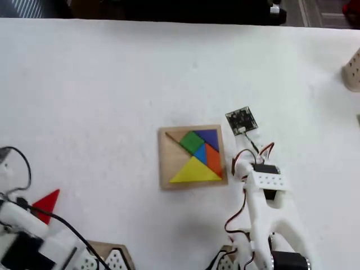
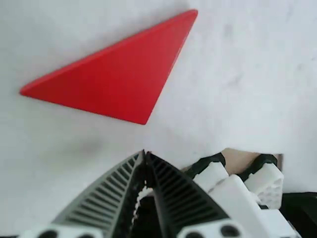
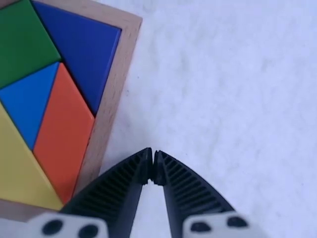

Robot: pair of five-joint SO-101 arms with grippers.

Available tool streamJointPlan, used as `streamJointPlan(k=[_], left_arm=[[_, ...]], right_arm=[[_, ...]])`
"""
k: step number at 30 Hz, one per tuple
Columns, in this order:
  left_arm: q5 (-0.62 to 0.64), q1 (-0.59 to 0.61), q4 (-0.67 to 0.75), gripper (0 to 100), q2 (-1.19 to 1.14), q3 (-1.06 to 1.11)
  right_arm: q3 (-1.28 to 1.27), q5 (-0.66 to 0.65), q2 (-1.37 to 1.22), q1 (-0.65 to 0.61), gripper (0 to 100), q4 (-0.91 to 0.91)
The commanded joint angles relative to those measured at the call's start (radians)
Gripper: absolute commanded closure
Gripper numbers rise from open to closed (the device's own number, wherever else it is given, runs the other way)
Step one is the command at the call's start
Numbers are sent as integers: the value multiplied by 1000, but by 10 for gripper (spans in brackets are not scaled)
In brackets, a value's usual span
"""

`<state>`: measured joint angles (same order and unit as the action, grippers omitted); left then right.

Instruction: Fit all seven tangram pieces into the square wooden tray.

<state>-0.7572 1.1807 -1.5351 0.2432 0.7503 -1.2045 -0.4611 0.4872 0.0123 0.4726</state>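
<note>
The square wooden tray [image 1: 165, 169] lies at the table's middle. It holds a green square [image 1: 192, 142], a dark blue triangle [image 1: 208, 136], an orange parallelogram [image 1: 213, 158], a small light blue triangle [image 1: 200, 153] and a large yellow triangle [image 1: 195, 170]. Its left part is bare wood. A red triangle [image 1: 48, 203] lies flat on the table far to the left, just ahead of my left gripper [image 2: 145, 156], which is shut and empty. My right gripper [image 3: 152, 157] is shut with nothing in it, just off the tray's rim [image 3: 111, 106] beside the orange parallelogram [image 3: 64, 144].
A small black circuit board [image 1: 242, 119] on the right arm sits over the table right of the tray. A beige perforated object [image 1: 352, 70] stands at the right edge. A wooden plate [image 1: 107, 248] lies at the front by the left arm.
</note>
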Motion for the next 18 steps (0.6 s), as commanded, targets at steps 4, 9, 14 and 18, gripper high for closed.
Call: streamJointPlan(k=[4, 9, 14, 18], left_arm=[[32, -81, 250, 979, 289, 336], [37, -128, 334, 979, 177, 354], [94, -128, 411, 979, 15, 273], [106, -131, 400, 979, -99, 176]], right_arm=[[8, -14, 33, -5, 981, -13], [8, -14, 33, -5, 981, -13], [8, -14, 33, -5, 981, -12], [8, -14, 33, -5, 981, -12]])
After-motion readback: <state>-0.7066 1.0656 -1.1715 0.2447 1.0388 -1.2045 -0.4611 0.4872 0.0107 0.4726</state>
